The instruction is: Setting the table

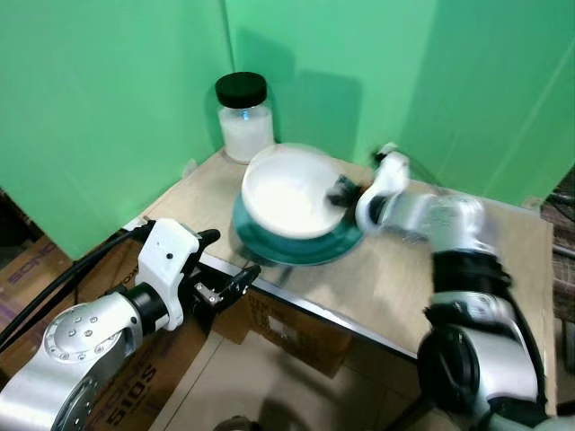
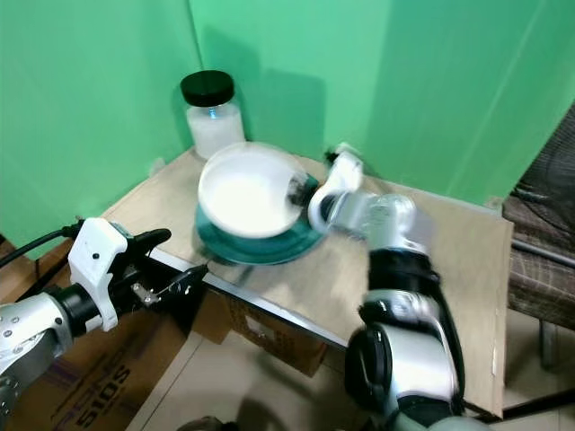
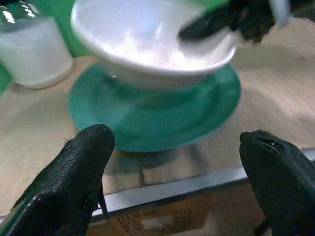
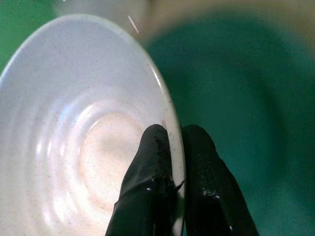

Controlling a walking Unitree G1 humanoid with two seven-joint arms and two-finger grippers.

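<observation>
White bowl (image 1: 283, 196) held above a teal-green plate (image 1: 301, 244), centre of my frame.
I see a black-lidded jar (image 1: 243, 117) of white contents upper left, green backdrop (image 1: 108, 99), pale wood-grain table (image 1: 386, 278).

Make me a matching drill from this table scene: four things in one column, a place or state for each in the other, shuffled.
1. white ceramic bowl
2. round green plate
3. glass jar with black lid
4. left end effector

a. open, before the table edge
b. rim pinched by the right end effector
c. at the back corner
d. under the bowl

Pairs: 1-b, 2-d, 3-c, 4-a
</observation>
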